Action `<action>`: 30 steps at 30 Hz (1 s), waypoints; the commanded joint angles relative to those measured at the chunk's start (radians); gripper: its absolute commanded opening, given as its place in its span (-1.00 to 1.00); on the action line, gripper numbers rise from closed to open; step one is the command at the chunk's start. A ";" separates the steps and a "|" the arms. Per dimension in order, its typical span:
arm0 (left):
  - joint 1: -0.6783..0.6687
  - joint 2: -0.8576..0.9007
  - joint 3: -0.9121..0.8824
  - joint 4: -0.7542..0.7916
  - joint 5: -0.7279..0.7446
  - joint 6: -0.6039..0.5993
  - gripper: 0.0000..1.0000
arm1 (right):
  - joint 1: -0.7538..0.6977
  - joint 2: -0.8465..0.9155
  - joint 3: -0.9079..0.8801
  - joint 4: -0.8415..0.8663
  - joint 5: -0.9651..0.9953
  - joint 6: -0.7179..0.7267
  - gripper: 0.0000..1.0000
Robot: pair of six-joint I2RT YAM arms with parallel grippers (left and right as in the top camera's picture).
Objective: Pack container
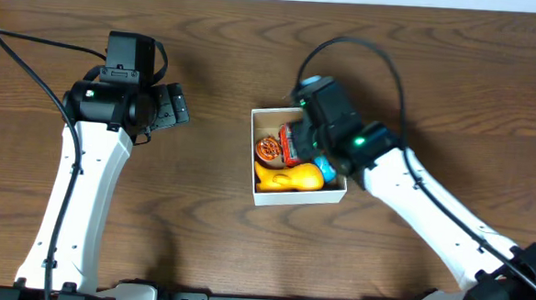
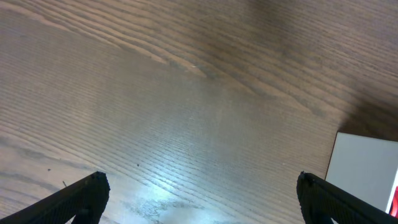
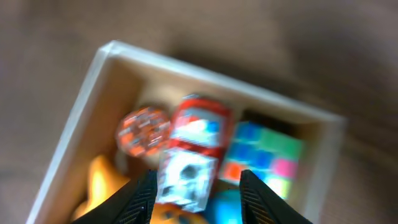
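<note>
**A red toy seems to be set down in the box**

The box (image 1: 298,199) sits in the middle of the table (image 2: 186,93), right under the right gripper (image 3: 198,196). Its fingers are held apart with nothing between them. The red toy lies in the box below them, so it does not look squeezed, though the picture is blurry. A round orange toy (image 3: 143,130), a yellow toy (image 1: 294,177) and a coloured cube (image 3: 264,152) are packed inside too. To do this step well, the red toy should be left lying low among the others, and the gripper should be lifted straight up so nothing is knocked out. The left gripper (image 2: 202,199) is held wide apart over bare table near the box, with nothing in it.
</note>
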 commanded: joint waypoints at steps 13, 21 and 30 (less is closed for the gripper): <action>0.000 -0.012 0.010 0.068 -0.005 0.309 0.96 | -0.465 -0.084 0.016 -0.027 0.159 0.187 0.93; -0.069 -0.103 -0.037 0.022 -0.005 0.275 0.96 | -0.654 -0.304 -0.039 -0.173 0.080 0.140 0.96; -0.096 -0.387 -0.182 0.019 -0.005 0.188 0.96 | -0.601 -0.676 -0.354 -0.218 0.061 0.185 0.98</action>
